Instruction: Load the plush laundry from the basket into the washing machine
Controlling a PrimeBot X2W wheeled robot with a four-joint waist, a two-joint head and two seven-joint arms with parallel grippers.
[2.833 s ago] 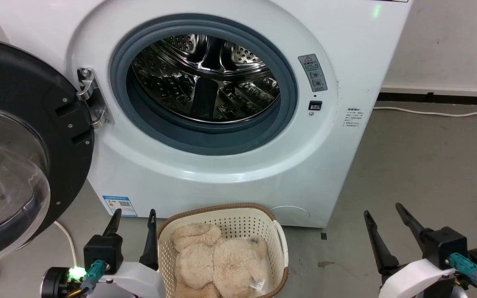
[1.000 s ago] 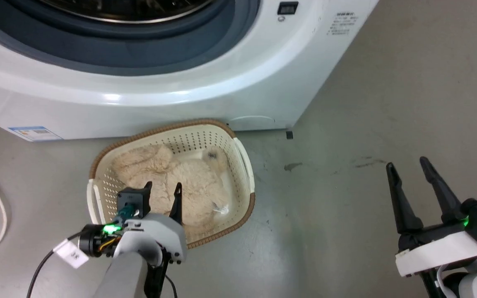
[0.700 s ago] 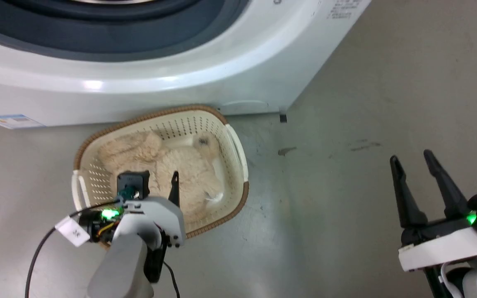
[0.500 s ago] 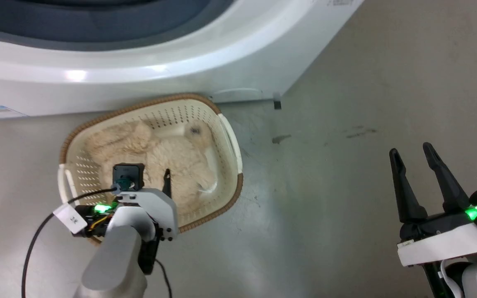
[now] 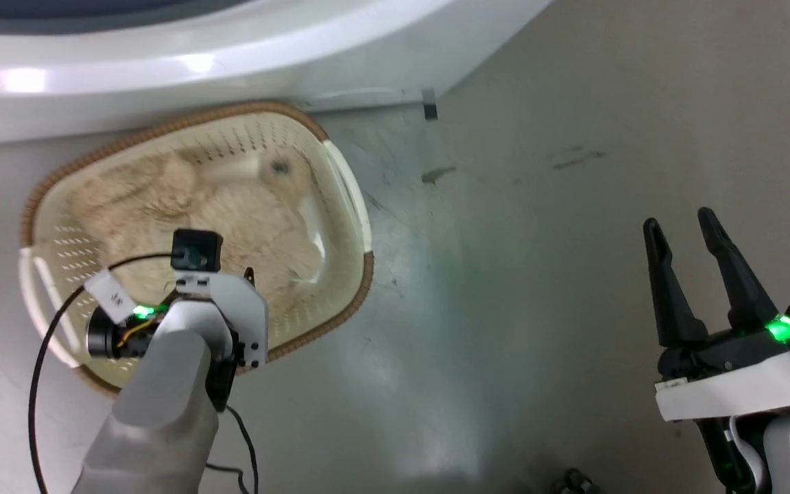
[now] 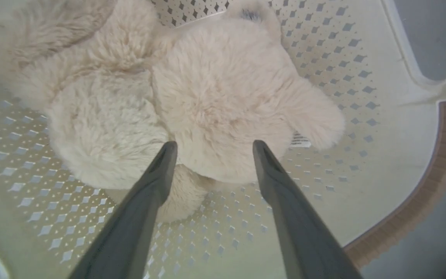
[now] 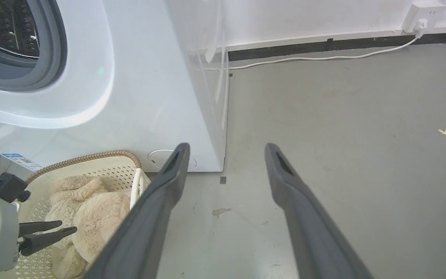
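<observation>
In middle of basket [image 6: 362, 77], aims parted left gripper [image 6: 211, 144] at plush laundry [image 6: 215, 89], nothing grasped. Reach step; next needs lowering, closing. Holds right gripper [image 5: 677, 219] parted, idle.

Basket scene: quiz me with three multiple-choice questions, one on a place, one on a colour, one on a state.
1. Where is the plush laundry?
A) in the drum
B) in the basket
C) on the floor

2. What colour is the basket's rim?
A) brown
B) blue
C) black

3. How is the left gripper?
A) shut on the plush
B) shut on a handle
C) open

Answers:
1 B, it lies on the perforated basket bottom.
2 A, a brown woven-look band edges it.
3 C, the left wrist view shows its jaws apart over the plush.
</observation>
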